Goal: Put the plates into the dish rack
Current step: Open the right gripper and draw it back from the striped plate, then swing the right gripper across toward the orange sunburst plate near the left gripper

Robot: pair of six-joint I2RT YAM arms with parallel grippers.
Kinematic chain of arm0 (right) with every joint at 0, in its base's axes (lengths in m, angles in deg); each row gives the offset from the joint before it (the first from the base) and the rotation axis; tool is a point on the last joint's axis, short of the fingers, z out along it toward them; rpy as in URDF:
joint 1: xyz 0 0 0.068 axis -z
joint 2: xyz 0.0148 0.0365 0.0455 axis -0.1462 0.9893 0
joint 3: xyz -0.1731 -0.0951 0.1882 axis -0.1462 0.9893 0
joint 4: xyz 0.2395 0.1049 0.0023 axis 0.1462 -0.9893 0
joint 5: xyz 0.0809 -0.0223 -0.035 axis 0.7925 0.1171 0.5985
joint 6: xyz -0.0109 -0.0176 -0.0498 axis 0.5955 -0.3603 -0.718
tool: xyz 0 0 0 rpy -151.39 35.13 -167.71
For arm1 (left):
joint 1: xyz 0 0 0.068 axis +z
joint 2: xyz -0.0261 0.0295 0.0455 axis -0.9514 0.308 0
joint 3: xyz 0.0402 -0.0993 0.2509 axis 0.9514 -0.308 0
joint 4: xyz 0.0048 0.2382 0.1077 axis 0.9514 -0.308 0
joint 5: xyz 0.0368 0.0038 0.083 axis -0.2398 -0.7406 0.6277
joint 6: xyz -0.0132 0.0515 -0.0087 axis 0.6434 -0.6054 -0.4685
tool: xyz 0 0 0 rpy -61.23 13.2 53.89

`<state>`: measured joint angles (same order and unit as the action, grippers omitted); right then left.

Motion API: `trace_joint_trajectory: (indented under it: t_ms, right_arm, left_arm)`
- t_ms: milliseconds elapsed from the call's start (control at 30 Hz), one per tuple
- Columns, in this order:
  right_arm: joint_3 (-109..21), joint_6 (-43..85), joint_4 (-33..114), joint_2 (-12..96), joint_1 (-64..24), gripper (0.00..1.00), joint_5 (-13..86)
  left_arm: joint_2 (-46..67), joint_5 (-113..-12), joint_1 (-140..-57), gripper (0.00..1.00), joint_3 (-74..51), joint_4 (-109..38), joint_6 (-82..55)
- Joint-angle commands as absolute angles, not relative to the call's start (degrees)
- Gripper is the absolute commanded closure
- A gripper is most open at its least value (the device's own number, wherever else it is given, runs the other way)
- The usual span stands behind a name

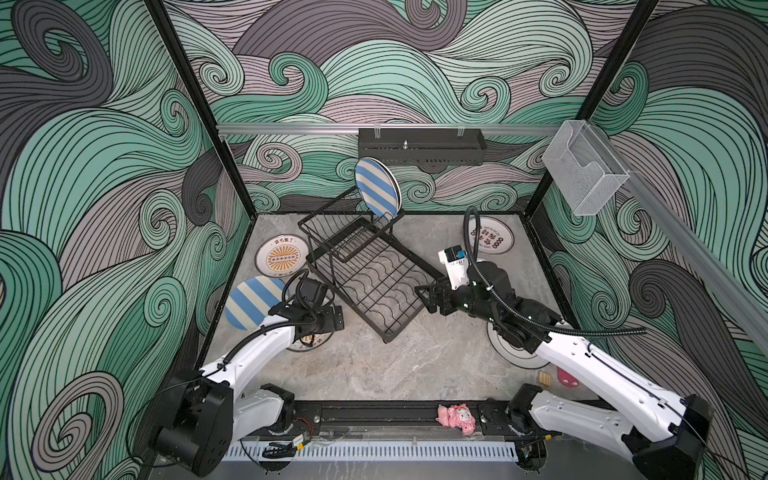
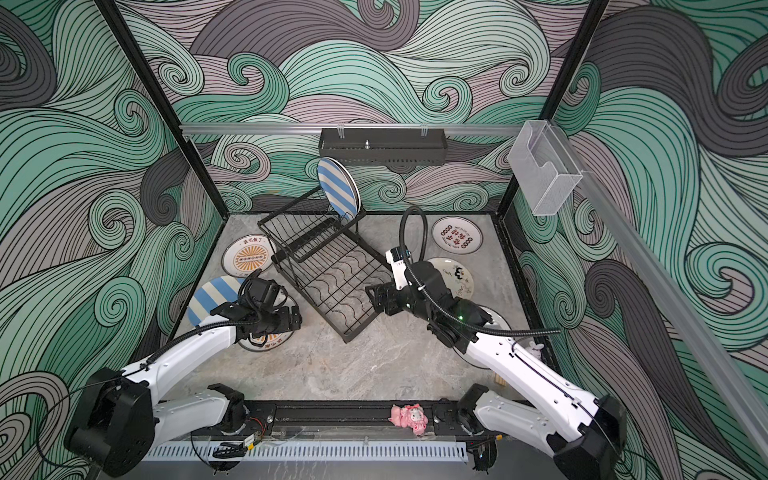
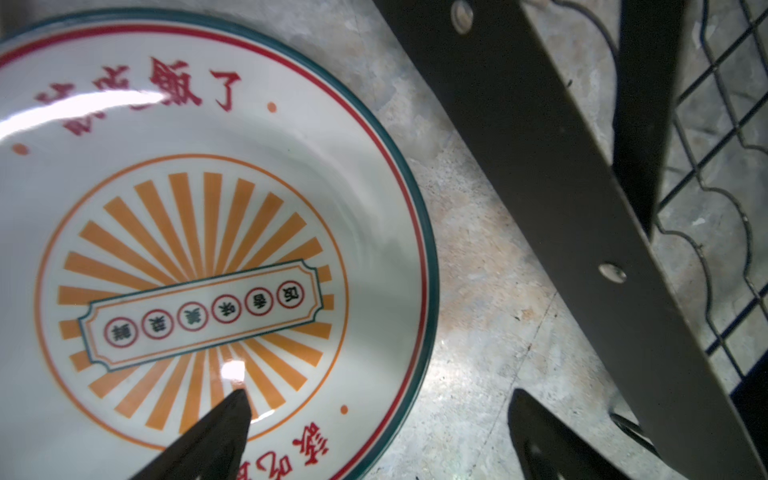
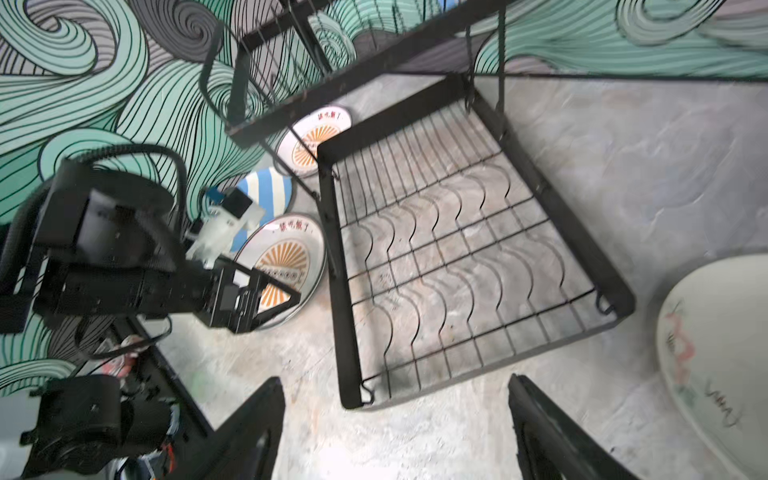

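The black wire dish rack (image 1: 374,274) stands at an angle mid-table, and one blue-striped plate (image 1: 376,187) stands upright in its raised basket. My left gripper (image 3: 380,399) is open astride the rim of an orange sunburst plate (image 3: 199,249) lying flat beside the rack's frame (image 3: 561,187). One finger is over the plate, the other over the table. My right gripper (image 4: 395,382) is open and empty by the rack's near corner (image 4: 353,399). Flat on the table lie another sunburst plate (image 1: 282,257), a red-lettered plate (image 1: 494,235) and a doodle plate (image 2: 455,276). A second striped plate (image 1: 249,301) lies at the left wall.
A white plate (image 1: 515,353) lies partly under my right arm. A black perforated tray (image 1: 419,145) hangs on the back wall and a silver-white wire-mesh box (image 1: 586,170) on the right rail. A pink toy (image 1: 455,417) sits on the front rail.
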<state>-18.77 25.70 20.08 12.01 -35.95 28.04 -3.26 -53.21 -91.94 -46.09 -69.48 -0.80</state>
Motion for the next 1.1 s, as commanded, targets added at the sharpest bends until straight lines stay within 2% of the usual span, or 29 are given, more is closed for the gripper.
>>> trace_joint_trajectory:
  t_ms: [0,233,433,667,1067]
  right_arm:
    - [-15.3,31.8,24.2,8.8,-39.1,0.16,26.2]
    - [-9.9,34.4,25.3,4.1,-45.7,0.16,20.3]
    - [-7.8,36.1,25.5,3.1,-49.0,0.16,19.7]
    - [-4.8,36.3,26.7,1.2,-52.2,0.17,19.4]
    - [-8.8,39.3,23.8,6.1,-58.0,0.16,15.2]
  left_arm:
    - [-0.9,-57.6,-91.5,0.02,-42.7,-68.8,-1.2]
    - [-1.6,-57.5,-91.4,0.01,-44.7,-68.3,-2.1]
    - [-3.7,-58.4,-91.5,0.01,-49.9,-66.3,0.7]
    - [-12.2,-58.9,-91.7,0.01,-58.3,-65.9,3.0]
    - [-19.9,-65.5,-92.7,0.02,-61.9,-66.1,5.8]
